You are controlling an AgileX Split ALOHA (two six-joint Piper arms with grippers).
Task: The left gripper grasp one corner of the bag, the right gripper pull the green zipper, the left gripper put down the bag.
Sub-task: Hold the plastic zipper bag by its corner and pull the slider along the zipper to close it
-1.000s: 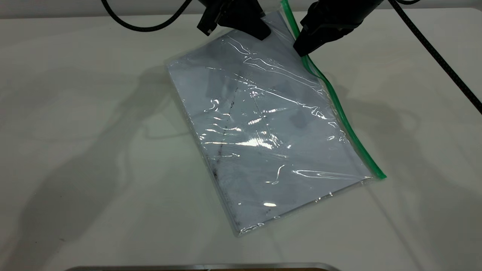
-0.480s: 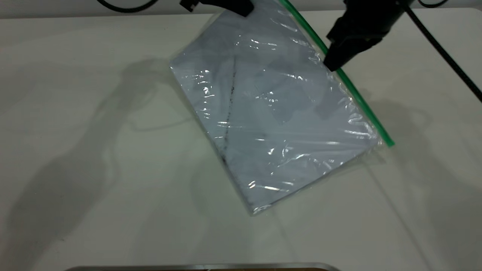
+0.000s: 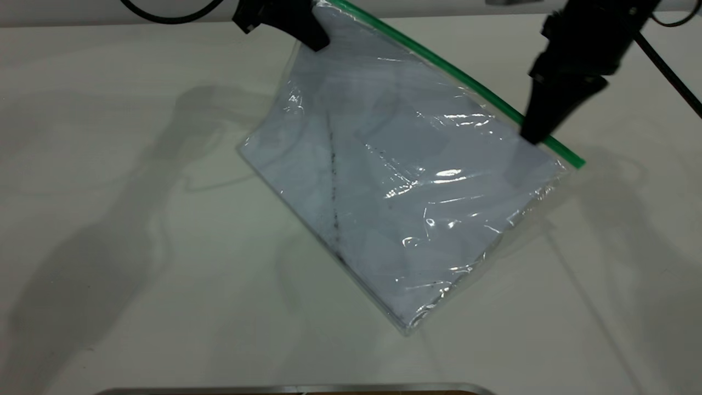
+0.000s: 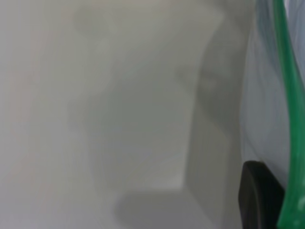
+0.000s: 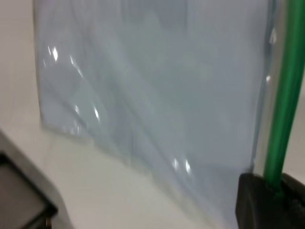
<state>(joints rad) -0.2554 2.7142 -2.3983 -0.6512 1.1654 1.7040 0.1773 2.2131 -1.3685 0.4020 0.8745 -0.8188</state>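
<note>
The bag [image 3: 395, 181] is a clear plastic pouch with white paper inside and a dark diagonal smudge line. It hangs tilted, its lower corner on the table near the front. My left gripper [image 3: 315, 41] is shut on the bag's top far corner and holds it up. The green zipper [image 3: 439, 63] runs taut along the upper edge. My right gripper [image 3: 535, 137] is shut on the green zipper near its right end. In the right wrist view the green strip [image 5: 286, 95] runs between the black jaws. In the left wrist view the green strip [image 4: 290, 119] passes beside one black fingertip [image 4: 257, 195].
The white table [image 3: 137, 247] lies all round the bag. A grey metal edge [image 3: 296, 388] runs along the table's front. Black cables [image 3: 666, 66] trail from both arms at the back.
My right gripper has slid to the right and toward the front along the green zipper. My left gripper has moved left, taking the corner along, and the bag has swung so that the zipper edge is higher.
</note>
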